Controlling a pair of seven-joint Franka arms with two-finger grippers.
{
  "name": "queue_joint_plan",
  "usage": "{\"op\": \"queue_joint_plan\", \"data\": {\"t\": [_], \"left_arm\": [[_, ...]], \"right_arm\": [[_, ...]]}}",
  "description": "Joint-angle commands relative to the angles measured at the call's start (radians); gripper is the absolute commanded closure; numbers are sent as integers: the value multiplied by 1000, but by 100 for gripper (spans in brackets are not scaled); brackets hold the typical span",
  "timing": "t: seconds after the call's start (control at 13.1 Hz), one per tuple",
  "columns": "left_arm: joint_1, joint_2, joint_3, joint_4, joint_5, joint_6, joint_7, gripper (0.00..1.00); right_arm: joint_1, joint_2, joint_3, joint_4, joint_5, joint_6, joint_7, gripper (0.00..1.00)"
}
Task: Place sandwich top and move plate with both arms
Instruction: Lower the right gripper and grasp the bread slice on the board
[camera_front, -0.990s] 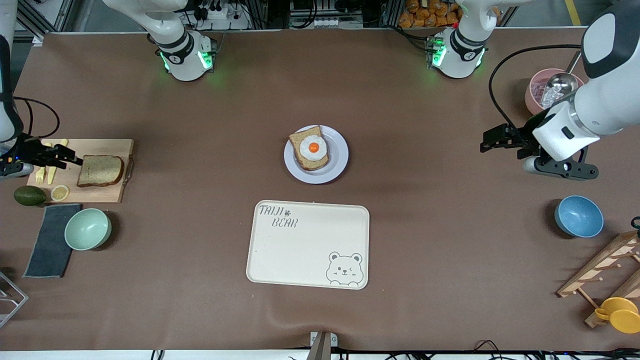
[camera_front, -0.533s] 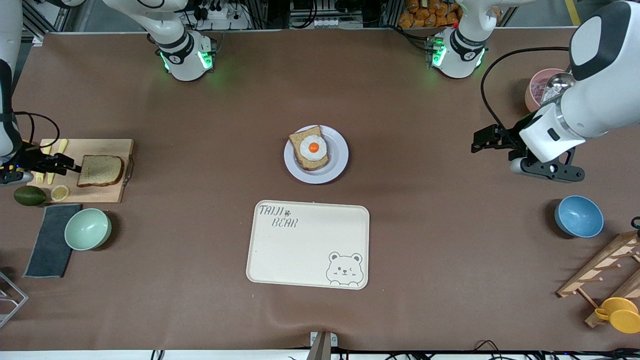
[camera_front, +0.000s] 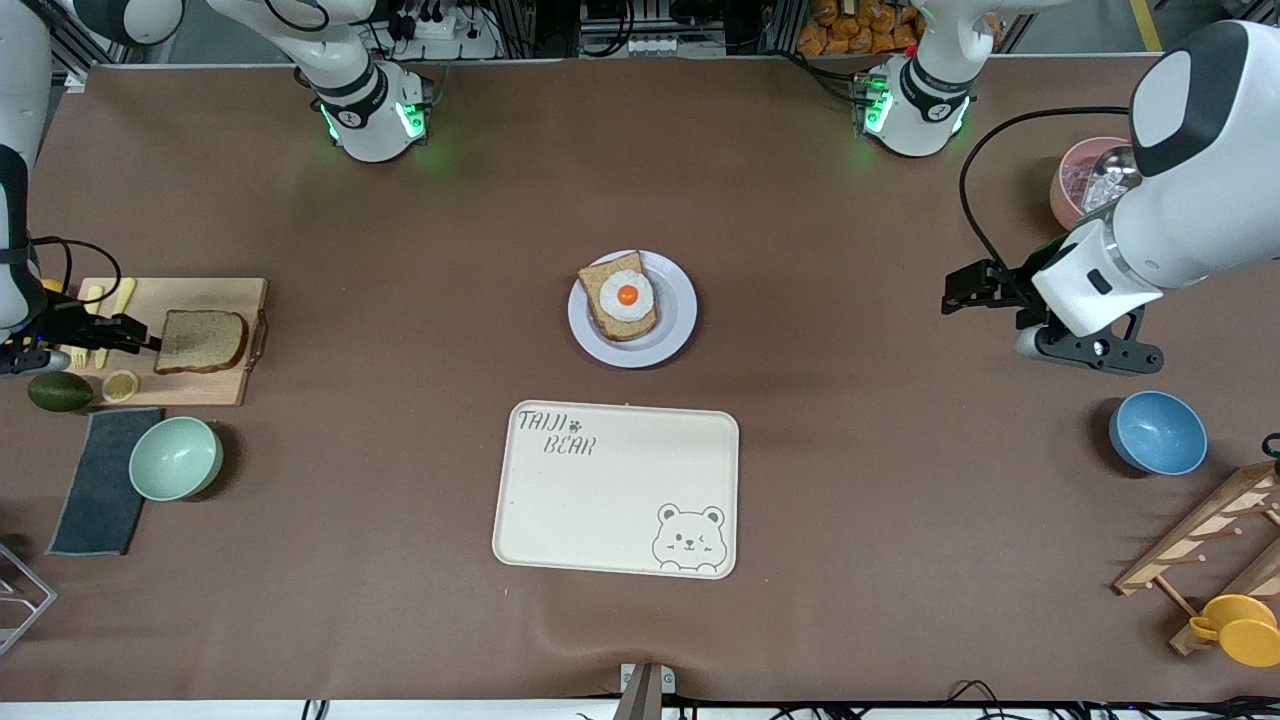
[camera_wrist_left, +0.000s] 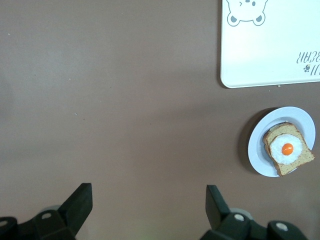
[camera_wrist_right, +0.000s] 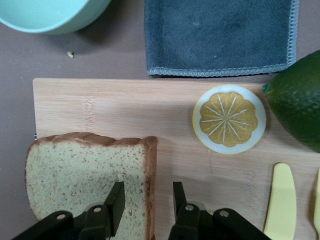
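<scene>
The sandwich top (camera_front: 200, 341) lies flat on a wooden cutting board (camera_front: 205, 392) at the right arm's end of the table. My right gripper (camera_front: 145, 335) is low over its crust edge. In the right wrist view the right gripper (camera_wrist_right: 149, 192) is open, with one finger over the sandwich top (camera_wrist_right: 85, 175) and the other over bare board, the crust between them. The plate (camera_front: 678, 330) sits mid-table and holds a bread slice with a fried egg (camera_front: 626, 296). My left gripper (camera_front: 955, 290) hangs open over bare table toward the left arm's end, with the plate (camera_wrist_left: 257, 150) seen well off from the left gripper (camera_wrist_left: 149, 195).
On and beside the board are a lemon slice (camera_front: 120, 385), an avocado (camera_front: 58, 391) and yellow cutlery (camera_front: 100, 330). A grey cloth (camera_front: 100, 480) and mint bowl (camera_front: 176, 458) lie nearer the camera. The bear tray (camera_front: 615, 490), blue bowl (camera_front: 1158, 432), pink bowl (camera_front: 1070, 190) and wooden rack (camera_front: 1210, 540) stand elsewhere.
The right gripper's jaws have narrowed around the slice's crust edge and it has settled lower. The left arm has drifted a little toward the plate, jaws still wide.
</scene>
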Motion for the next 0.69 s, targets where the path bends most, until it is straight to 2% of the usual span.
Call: {"op": "queue_joint_plan", "data": {"t": [0.0,0.23,0.46,0.53,0.61], "left_arm": [[-10,8,-1,19,29,8,-19,0],[-12,8,-1,20,33,8,-19,0],[-12,8,-3,20,33,9,-19,0],[-15,8,-3,20,33,9,-19,0],[-25,8,-1,20,35,14,-19,0]], "right_arm": [[-15,32,-2,20,52,-19,-48,53],[-18,55,-2,16,105,-20,-102,54],[-29,69,-2,15,116,-22,-125,80],[-29,69,-2,15,116,-22,-131,95],[-27,69,-2,17,116,-22,-132,100]]}}
